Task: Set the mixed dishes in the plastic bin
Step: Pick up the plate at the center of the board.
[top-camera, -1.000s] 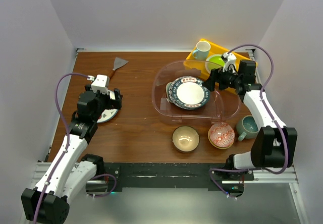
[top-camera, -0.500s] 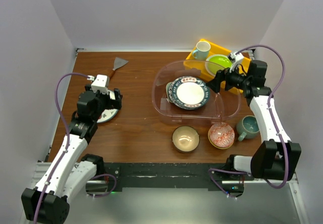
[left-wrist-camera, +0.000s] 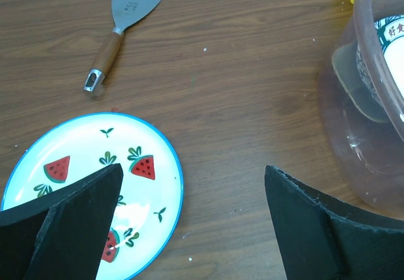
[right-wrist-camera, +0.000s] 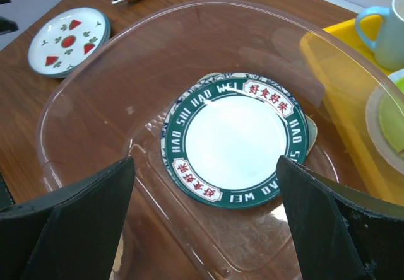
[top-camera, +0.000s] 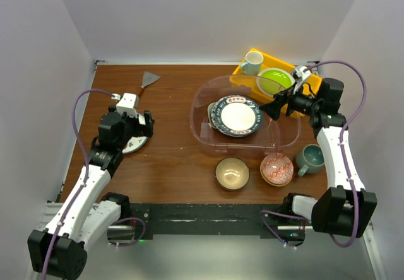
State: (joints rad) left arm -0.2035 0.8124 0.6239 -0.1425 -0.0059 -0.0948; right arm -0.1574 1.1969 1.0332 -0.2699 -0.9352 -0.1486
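Observation:
The clear plastic bin (top-camera: 197,106) stands right of centre and holds the dark-green lettered plate (top-camera: 237,116) (right-wrist-camera: 233,138), stacked on another plate whose edge (top-camera: 212,112) peeks out. My right gripper (top-camera: 266,108) (right-wrist-camera: 205,166) hovers open over the bin's right side, holding nothing. The white plate with red fruit marks (top-camera: 134,145) (left-wrist-camera: 82,179) lies on the table at the left. My left gripper (top-camera: 144,127) (left-wrist-camera: 192,179) hangs open above that plate's right edge. In front of the bin stand the tan bowl (top-camera: 231,173), the red-patterned bowl (top-camera: 276,169) and the grey-teal mug (top-camera: 310,158).
A yellow tray (top-camera: 275,60) at the back right carries a lime-green plate (top-camera: 275,80) and a light-blue mug (top-camera: 253,61). A scraper with a wooden handle (top-camera: 149,78) (left-wrist-camera: 117,28) lies at the back left. Walls enclose the table on three sides.
My right gripper has drawn back to the right, away from the plates in the bin, and its jaws have widened. The left arm has barely shifted.

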